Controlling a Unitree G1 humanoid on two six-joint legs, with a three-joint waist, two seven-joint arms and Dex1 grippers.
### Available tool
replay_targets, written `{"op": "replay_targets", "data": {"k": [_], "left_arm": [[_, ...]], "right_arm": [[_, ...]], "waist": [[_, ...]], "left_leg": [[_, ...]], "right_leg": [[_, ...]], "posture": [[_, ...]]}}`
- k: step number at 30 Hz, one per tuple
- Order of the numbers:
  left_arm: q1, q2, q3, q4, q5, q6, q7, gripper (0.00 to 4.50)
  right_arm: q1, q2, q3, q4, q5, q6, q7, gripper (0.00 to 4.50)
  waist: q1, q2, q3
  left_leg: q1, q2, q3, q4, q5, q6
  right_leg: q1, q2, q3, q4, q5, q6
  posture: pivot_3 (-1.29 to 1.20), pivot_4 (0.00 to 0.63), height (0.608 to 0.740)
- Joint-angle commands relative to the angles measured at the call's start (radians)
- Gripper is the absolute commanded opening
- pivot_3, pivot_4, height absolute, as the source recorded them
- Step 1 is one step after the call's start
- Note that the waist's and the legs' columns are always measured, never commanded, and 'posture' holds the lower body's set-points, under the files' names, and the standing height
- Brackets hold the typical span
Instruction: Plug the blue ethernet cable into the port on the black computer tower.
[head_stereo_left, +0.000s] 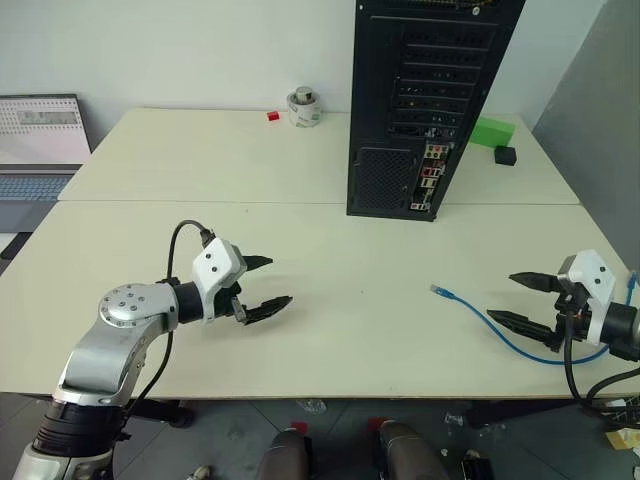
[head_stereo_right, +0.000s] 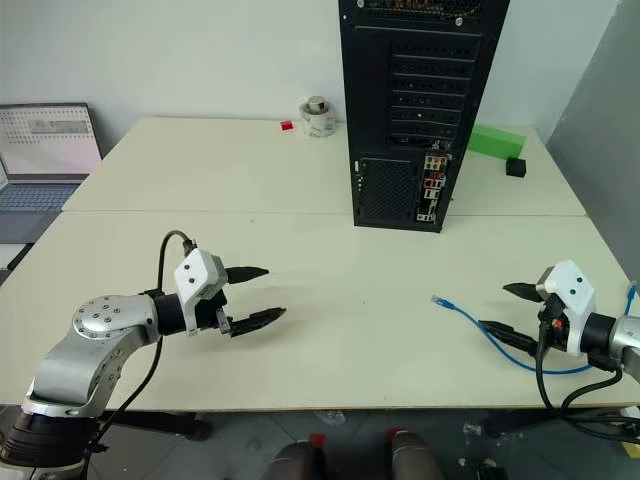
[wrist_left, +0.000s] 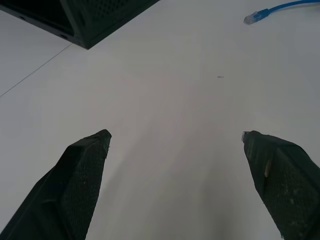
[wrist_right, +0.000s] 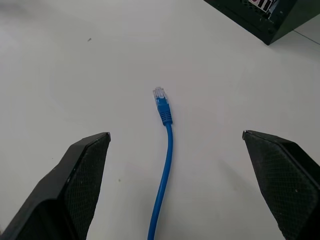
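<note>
Both claws are released: the left claw (head_stereo_left: 262, 285) hovers over the counter (head_stereo_left: 330, 250), the right claw (head_stereo_left: 522, 299) near the blue ethernet cable (wrist_right: 165, 145), lying before the black computer tower (head_stereo_left: 425, 90).

The blue ethernet cable (wrist_right: 165, 165) ends in a clear plug. The black computer tower (head_stereo_left: 425, 100) has perforated slot covers, a mesh vent and coloured connectors. The table (head_stereo_left: 300, 250) is cream.

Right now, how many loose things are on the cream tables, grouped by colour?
Black: 2, tall black metal computer tower, small black block
Blue: 1, thin blue ethernet cable
Green: 1, flat green block
Red: 1, tiny red piece
White: 1, tape roll
Total: 6
</note>
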Motion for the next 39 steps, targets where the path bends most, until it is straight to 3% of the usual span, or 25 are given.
{"op": "replay_targets", "data": {"k": [1,14,21,27,36,39], "left_arm": [[-0.014,0.010,0.043,-0.034,-0.033,-0.015,-0.008,4.48],[-0.003,0.031,-0.003,-0.046,0.002,-0.042,-0.039,4.48],[-0.062,-0.008,-0.057,-0.048,-0.003,-0.052,-0.054,4.48],[-0.124,-0.042,-0.096,-0.041,-0.035,-0.049,-0.102,4.48],[-0.138,-0.043,-0.114,-0.041,-0.039,-0.053,-0.131,4.48],[-0.134,-0.042,-0.114,-0.042,-0.040,-0.055,-0.134,4.50]], "right_arm": [[-0.013,-0.004,-0.019,-0.006,0.004,-0.010,0.007,4.50],[-0.010,0.027,0.006,-0.035,-0.005,0.008,-0.036,4.50],[-0.057,0.103,0.110,-0.052,-0.038,0.024,-0.110,4.50],[-0.137,0.181,0.215,0.068,-0.106,-0.026,-0.139,4.50],[-0.204,0.221,0.272,0.242,-0.177,-0.096,-0.114,4.50],[-0.210,0.217,0.276,0.267,-0.188,-0.112,-0.104,3.94]], "waist": [[0.000,0.000,0.000],[0.000,0.000,0.000],[0.000,0.000,0.000],[-0.001,0.000,0.000],[-0.001,0.000,0.000],[-0.001,0.000,0.000]], "left_leg": [[0.000,0.000,0.000,0.000,0.000,0.000],[0.000,0.000,0.000,0.000,0.000,0.000],[0.000,0.000,0.000,0.000,0.000,0.000],[-0.001,0.000,0.000,0.001,0.000,0.000],[-0.001,0.000,0.000,0.001,0.000,0.000],[-0.001,0.000,0.000,0.001,0.000,0.000]], "right_leg": [[0.000,0.000,0.000,0.000,0.000,0.000],[0.000,0.000,0.000,0.000,0.000,0.000],[0.000,0.000,0.000,0.000,0.000,0.000],[0.000,0.000,0.000,0.000,0.000,0.000],[0.000,0.000,-0.001,0.001,0.000,0.000],[0.000,0.000,-0.001,0.001,0.000,0.000]], "posture": [[0.00,0.150,0.740],[0.00,0.150,0.740],[0.00,0.150,0.740],[0.00,0.150,0.740],[0.00,0.150,0.740],[0.00,0.150,0.740]]}}
